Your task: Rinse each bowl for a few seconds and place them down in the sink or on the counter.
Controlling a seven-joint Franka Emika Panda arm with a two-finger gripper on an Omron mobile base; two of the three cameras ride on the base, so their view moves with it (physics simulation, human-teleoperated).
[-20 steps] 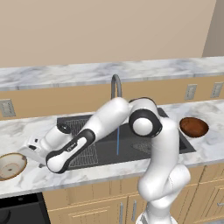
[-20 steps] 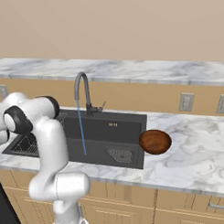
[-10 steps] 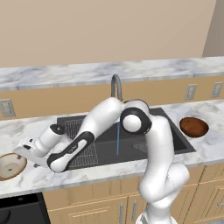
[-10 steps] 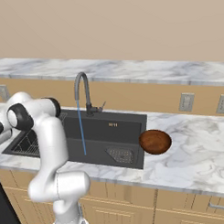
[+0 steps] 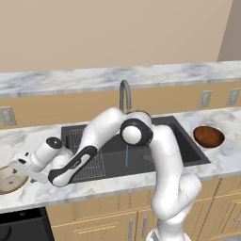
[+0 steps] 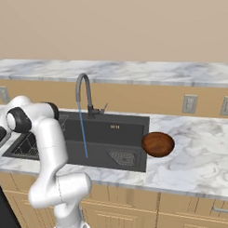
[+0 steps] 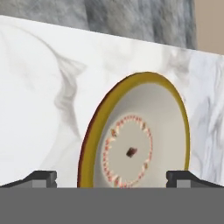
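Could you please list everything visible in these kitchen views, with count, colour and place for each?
tan bowl: one, tan rim with cream inside, on the counter left of the sink, just ahead of the tool.
reddish-brown bowl: one, glossy reddish-brown, on the counter right of the sink.
sink: one, black, set in the counter.
wire rack: one, light grey, in the sink's left part.
mesh drain: one, grey, on the sink floor.
tap: one, dark gooseneck, behind the sink, with a thin blue stream running down.
counter: one, white marble with grey veins, over light wooden cabinets.
raised ledge: one, like marble, behind the counter.
wall outlets: several, grey, on the backsplash.
tool: one, white with dark tips, open, beside the tan bowl.
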